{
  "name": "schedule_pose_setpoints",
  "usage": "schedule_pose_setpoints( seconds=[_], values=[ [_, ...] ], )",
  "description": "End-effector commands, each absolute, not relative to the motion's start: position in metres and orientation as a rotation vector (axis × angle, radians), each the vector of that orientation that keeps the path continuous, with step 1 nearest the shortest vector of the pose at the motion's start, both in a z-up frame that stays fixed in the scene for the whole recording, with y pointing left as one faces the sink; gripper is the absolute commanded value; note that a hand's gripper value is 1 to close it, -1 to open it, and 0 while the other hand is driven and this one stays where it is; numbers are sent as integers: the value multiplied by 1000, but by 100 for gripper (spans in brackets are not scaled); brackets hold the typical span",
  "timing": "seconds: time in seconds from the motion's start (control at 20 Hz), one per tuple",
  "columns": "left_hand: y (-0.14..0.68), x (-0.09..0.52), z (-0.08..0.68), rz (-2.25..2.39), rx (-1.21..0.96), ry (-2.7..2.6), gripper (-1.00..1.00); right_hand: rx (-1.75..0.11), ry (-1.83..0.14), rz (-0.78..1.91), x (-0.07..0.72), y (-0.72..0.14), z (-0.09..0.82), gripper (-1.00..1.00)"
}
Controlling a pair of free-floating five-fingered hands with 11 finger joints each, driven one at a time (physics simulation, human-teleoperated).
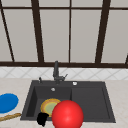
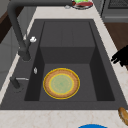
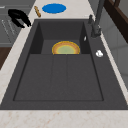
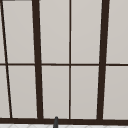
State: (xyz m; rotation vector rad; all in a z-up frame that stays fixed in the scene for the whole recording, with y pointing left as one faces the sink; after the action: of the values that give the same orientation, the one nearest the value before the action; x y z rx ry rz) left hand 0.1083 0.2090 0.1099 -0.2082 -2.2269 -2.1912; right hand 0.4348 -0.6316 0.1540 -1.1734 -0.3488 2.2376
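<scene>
My left hand (image 1: 42,119) hovers at the sink's (image 1: 105,86) front edge, fingers loosely apart, beside the basin.

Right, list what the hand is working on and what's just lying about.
In hand: left hand at the front edge of the sink; nearest it, yellow-rimmed plate in the basin; red ball beside it.
Lying about: blue plate; wooden stick; tap.

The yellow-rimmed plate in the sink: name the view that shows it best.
The left side view: the whole plate lies unobstructed on the basin floor. In the right side view the basin's divider cuts its near edge; in the front view a red ball covers part.
</scene>
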Motion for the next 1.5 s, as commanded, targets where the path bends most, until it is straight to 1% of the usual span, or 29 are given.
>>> schedule_pose_setpoints(
  seconds=[0.0, 0.25, 0.5, 0.6, 0.75, 0.85, 1.3, 1.45],
  values=[
    [209, 108, 110, -2191, -208, -2227, 0, -1253, -353, 2166, 416, -632, 154, -100],
    [209, 108, 110, -2191, -208, -2227, 0, -1265, -358, 2164, 377, -631, 151, -100],
    [209, 108, 110, -2191, -208, -2227, 0, -1278, -298, 2160, 342, -630, 144, -100],
    [209, 108, 110, -2191, -208, -2227, 0, -1273, -311, 2202, 354, -631, 147, -100],
    [209, 108, 110, -2191, -208, -2227, 0, -1244, -286, 2186, 347, -625, 143, -100],
    [209, 108, 110, -2191, -208, -2227, 0, -1160, -400, 2123, 345, -631, 144, -100],
    [209, 108, 110, -2191, -208, -2227, 0, -1098, -534, 2053, 344, -632, 135, -100],
    [209, 108, 110, -2191, -208, -2227, 0, -1052, -606, 2049, 329, -638, 136, -100]
  ],
)
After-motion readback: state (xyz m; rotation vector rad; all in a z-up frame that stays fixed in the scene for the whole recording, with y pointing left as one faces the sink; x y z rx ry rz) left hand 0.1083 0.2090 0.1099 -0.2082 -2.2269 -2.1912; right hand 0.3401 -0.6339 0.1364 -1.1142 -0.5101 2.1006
